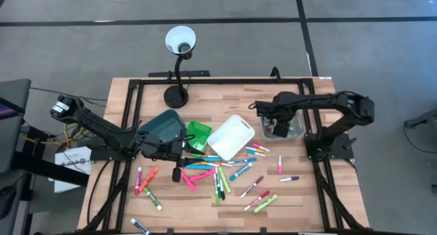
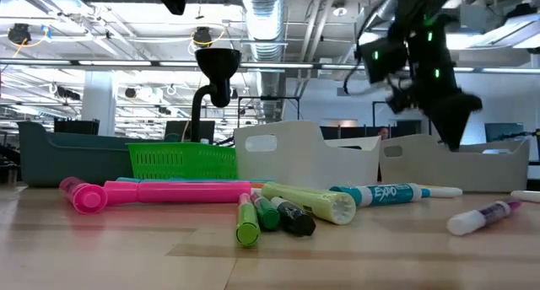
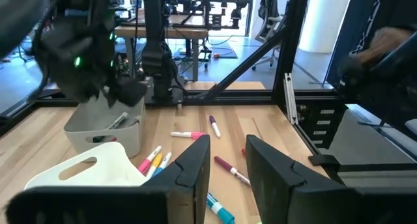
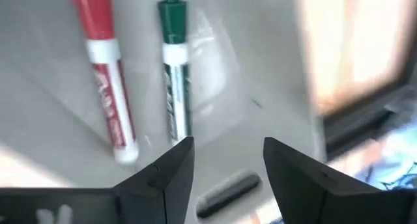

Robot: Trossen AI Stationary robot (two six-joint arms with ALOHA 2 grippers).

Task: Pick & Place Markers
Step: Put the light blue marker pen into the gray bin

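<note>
Hovering over the grey bin (image 1: 292, 128) in the high view, the right gripper (image 1: 278, 129) has most markers (image 1: 218, 173) scattered well off toward the left gripper (image 1: 179, 147). In the right wrist view its empty fingers (image 4: 171, 168) stand apart, just short of a red marker (image 4: 104, 68) and a green marker (image 4: 173, 74) lying side by side on the bin floor. The left wrist view shows that gripper's fingers (image 3: 195, 165) parted, empty, markers beyond them.

Table (image 1: 300, 201): pale wood planks, matt. White bin (image 2: 304, 155): smooth plastic. Green basket (image 2: 181, 161): plastic mesh. Markers (image 2: 312, 202): glossy plastic.
</note>
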